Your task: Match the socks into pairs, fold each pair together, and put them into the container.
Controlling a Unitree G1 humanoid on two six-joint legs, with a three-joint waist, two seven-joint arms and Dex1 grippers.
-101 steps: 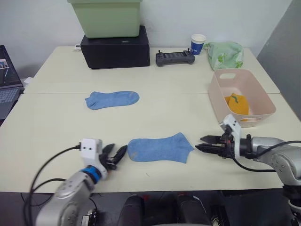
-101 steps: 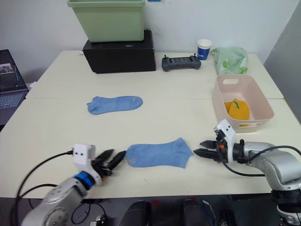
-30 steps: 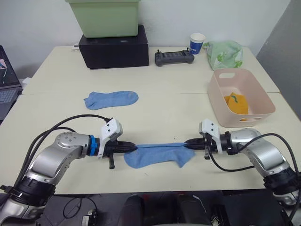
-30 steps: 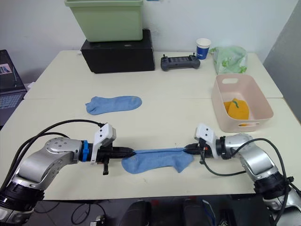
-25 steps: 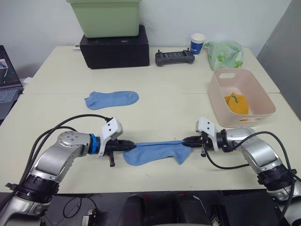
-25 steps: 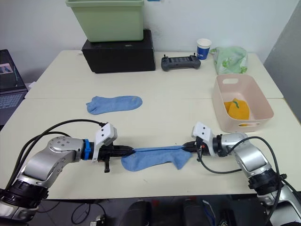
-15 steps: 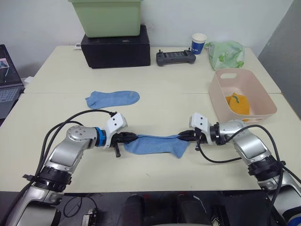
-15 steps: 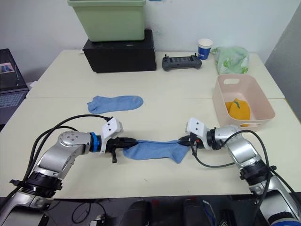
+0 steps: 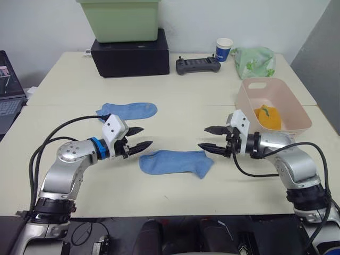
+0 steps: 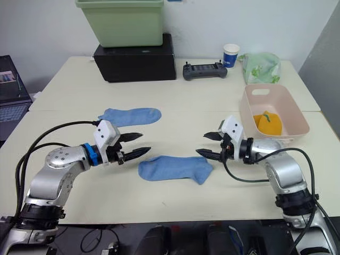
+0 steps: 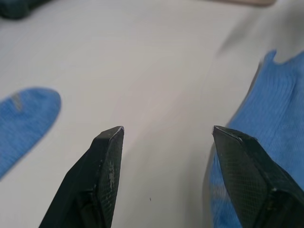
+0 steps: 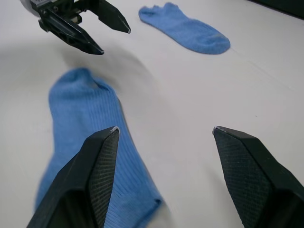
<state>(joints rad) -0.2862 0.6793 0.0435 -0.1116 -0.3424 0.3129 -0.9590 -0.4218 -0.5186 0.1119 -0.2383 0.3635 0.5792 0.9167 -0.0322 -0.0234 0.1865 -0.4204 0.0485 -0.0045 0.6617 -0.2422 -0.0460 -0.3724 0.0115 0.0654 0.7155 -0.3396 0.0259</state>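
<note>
A light blue sock [image 9: 174,161] lies flat near the table's front, between my two grippers. My left gripper [image 9: 142,137] hovers open just past its left end, touching nothing. My right gripper [image 9: 208,137] hovers open just past its right end, also empty. A second light blue sock [image 9: 128,110] lies flat farther back on the left. The pale pink container [image 9: 282,127] stands at the right with a folded mustard-orange pair [image 9: 267,117] inside. From the right wrist both blue socks [image 12: 90,156] [image 12: 186,28] and the left gripper [image 12: 110,34] are visible.
A black box [image 9: 130,53] carrying a light green tub [image 9: 119,20] stands at the back. Beside them are a black controller [image 9: 197,65], a paper cup [image 9: 223,49] and a green-patterned bag [image 9: 254,60]. A laptop [image 9: 9,101] sits off the table's left edge.
Both grippers have let go of the near blue sock, opened and drawn back from its ends. The sock now lies flat on the table, in about the same place as a second ago.
</note>
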